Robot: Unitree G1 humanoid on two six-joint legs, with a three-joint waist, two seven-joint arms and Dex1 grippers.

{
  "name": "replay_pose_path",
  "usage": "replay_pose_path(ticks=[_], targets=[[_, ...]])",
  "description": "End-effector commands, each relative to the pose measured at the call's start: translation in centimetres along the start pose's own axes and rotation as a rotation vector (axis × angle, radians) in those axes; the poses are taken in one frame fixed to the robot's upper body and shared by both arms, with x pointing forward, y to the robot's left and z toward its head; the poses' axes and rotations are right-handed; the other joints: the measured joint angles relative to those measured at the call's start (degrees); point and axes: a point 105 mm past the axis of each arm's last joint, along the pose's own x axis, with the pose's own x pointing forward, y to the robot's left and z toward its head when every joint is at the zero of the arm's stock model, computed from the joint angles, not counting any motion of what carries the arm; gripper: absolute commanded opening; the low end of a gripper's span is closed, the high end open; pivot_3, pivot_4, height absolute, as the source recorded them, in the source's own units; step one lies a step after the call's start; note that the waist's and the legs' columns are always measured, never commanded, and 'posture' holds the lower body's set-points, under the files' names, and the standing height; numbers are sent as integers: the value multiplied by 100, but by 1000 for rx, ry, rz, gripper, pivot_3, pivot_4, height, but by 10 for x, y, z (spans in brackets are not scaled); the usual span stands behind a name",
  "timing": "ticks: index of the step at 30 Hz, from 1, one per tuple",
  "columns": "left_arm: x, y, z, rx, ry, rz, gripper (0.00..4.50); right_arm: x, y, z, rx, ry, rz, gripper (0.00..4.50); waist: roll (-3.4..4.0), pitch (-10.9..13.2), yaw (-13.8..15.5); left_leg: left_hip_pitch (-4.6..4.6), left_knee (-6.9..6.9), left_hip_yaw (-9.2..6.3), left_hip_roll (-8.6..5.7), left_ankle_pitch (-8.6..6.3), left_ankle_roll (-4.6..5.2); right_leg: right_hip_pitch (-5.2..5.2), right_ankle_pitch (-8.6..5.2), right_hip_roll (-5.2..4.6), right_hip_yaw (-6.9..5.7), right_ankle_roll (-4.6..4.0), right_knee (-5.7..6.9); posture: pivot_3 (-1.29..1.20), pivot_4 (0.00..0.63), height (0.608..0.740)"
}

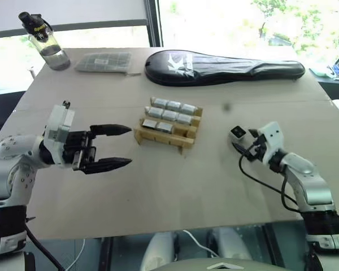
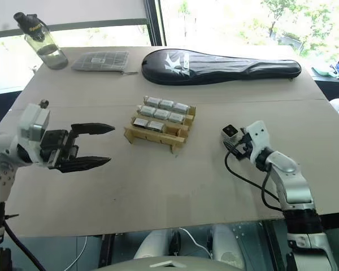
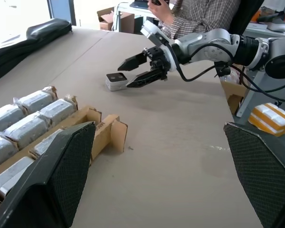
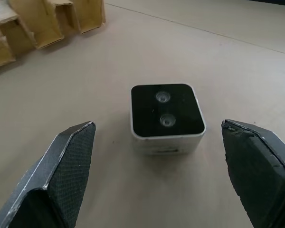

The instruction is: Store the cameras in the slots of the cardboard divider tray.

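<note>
Both sets of jaws are spread wide and neither one is holding anything. The right gripper [image 4: 156, 175] sits low over the table [image 1: 175, 192] with a loose camera [image 4: 167, 118] lying between its two fingers [image 4: 66, 175], not touched by either (dark lens face up, two little lenses showing). In the head views that camera [image 1: 237, 133] is out on the bare table, well to the right of the cardboard divider tray [image 1: 168, 135].

The left gripper [image 1: 116, 147] hangs above the table just left of the tray, fingers pointing toward it. From its wrist view you can see the tray's near end with an empty cardboard slot [image 3: 107, 135] and wrapped silver cameras [image 3: 35, 100] packed into the rows behind it. From the head I count about eight stored cameras [image 1: 172, 105] in three rows, with the near right corner of the tray looking unfilled.

At the far side of the table there's a long black racket case [image 1: 223, 68], a flat grey mesh pouch [image 1: 103, 61] and a water bottle [image 1: 45, 40]. A person [image 3: 199, 16] in a checked shirt sits beyond the table.
</note>
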Motion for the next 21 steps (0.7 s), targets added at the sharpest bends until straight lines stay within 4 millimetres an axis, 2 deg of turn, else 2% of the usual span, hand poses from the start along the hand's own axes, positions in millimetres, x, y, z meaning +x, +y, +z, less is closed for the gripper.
replay_pose_path(ticks=[1, 9, 12, 15, 16, 19, 21], targets=[[-4, 3, 2, 31, 30, -7, 4500, 2, -4, 3, 7, -22, -2, 4222, 0, 0, 11, -2, 0, 0, 0, 0, 0, -1, 0, 0, 0, 0, 0, 0, 150, 740], [-10, 7, -3, 43, 68, 5, 4500, 11, -5, 0, -10, -40, 6, 4222, 0, 0, 29, 0, 2, 2, 1, 0, 0, -2, 0, 1, 1, 0, 1, 0, 150, 740], [-12, 8, -5, 49, 81, 15, 4500, 15, -3, 2, -24, -48, 19, 3462, 0, 0, 30, -1, 3, 2, 1, 0, 0, -3, 0, 1, 2, 0, 1, 0, 150, 740], [-13, 8, -5, 52, 80, 20, 4500, 16, -2, 2, -23, -52, 27, 2165, 0, 0, 42, -2, 3, 1, 1, 0, 0, -3, 0, 1, 1, 0, 2, 0, 150, 740], [-13, 8, -5, 50, 74, 23, 4500, 15, -2, 2, -30, -54, 28, 1933, 0, 0, 51, -2, 3, 1, 1, 0, 0, -3, 0, 1, 1, 0, 3, 0, 150, 740], [-12, 9, -2, 38, 42, 41, 4500, 15, -1, 6, -101, -62, 25, 1937, 0, 0, 56, -4, 6, 1, 1, 0, 0, -2, 0, 0, 0, 0, 2, 0, 150, 740], [-8, 12, -2, 26, 23, 65, 4500, 16, 1, 16, -251, -78, 21, 1937, 1, 0, 55, -4, 6, 1, 1, 0, 0, -3, 0, 0, 0, 0, 2, 0, 150, 740]])
